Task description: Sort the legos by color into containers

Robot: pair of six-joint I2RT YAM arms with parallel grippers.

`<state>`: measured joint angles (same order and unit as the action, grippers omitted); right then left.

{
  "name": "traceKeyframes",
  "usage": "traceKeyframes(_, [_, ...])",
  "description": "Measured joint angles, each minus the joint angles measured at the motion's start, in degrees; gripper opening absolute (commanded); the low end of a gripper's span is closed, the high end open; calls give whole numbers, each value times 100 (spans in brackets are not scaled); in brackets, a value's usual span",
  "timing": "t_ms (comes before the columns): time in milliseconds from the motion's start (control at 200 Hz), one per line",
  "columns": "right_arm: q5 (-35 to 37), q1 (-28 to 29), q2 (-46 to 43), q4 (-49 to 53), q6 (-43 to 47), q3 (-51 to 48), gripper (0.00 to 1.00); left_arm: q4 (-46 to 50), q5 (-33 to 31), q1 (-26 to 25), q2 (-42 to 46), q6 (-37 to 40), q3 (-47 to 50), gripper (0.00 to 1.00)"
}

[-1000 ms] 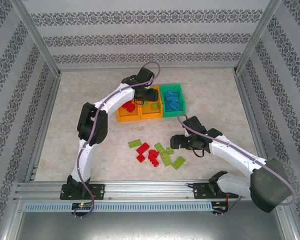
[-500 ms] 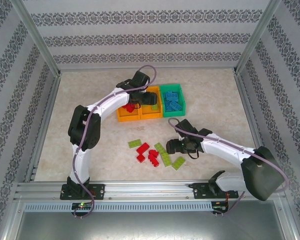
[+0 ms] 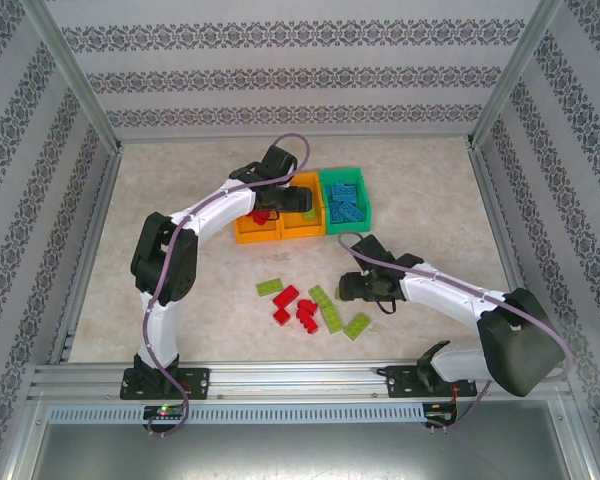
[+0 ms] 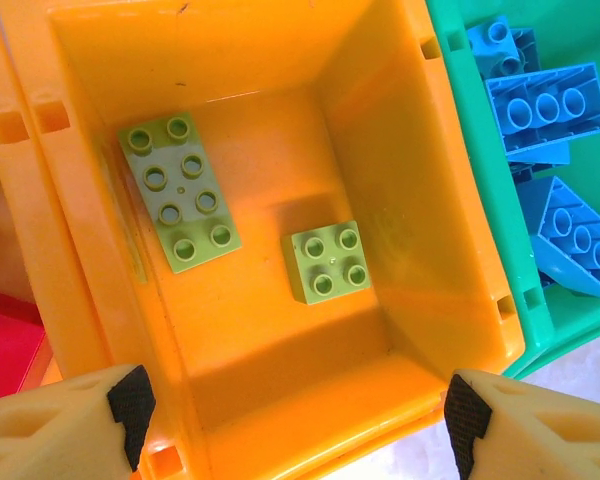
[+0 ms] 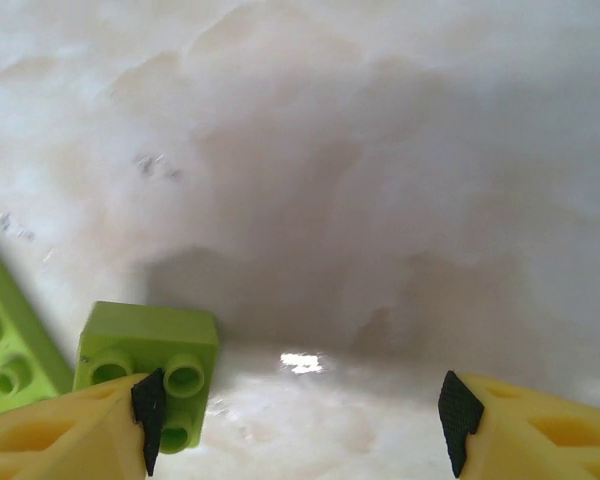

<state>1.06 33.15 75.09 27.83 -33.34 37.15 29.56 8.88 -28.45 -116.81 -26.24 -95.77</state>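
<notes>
Three bins stand in a row: a left orange bin (image 3: 252, 232) with red bricks, a middle orange bin (image 4: 240, 60) holding a long lime brick (image 4: 180, 190) and a square lime brick (image 4: 326, 261), and a green bin (image 3: 345, 176) with blue bricks (image 4: 540, 100). My left gripper (image 3: 292, 198) hangs open above the middle bin (image 3: 302, 230), nothing between its fingers (image 4: 130, 402). Loose lime bricks (image 3: 330, 312) and red bricks (image 3: 306, 315) lie on the table. My right gripper (image 3: 344, 288) is open and low at the table, a small lime brick (image 5: 150, 350) against its left fingertip (image 5: 148, 418).
Another lime brick (image 5: 2, 350) lies at the left edge of the right wrist view. A lone lime brick (image 3: 271, 287) sits left of the pile. Patterned walls and metal rails (image 3: 280, 378) enclose the marbled table (image 3: 430, 200).
My right gripper has stayed at the right edge of the loose pile. The left arm's elbow swung left while its gripper stayed over the bins.
</notes>
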Motion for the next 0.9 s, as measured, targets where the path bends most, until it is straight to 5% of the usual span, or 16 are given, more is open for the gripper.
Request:
traceKeyframes(615, [105, 157, -317, -120, -706, 42, 81, -229, -17, 0, 192, -118, 350, 79])
traceKeyframes(899, [-17, 201, 367, -282, -1099, 114, 72, -304, -35, 0, 358, -122, 573, 80])
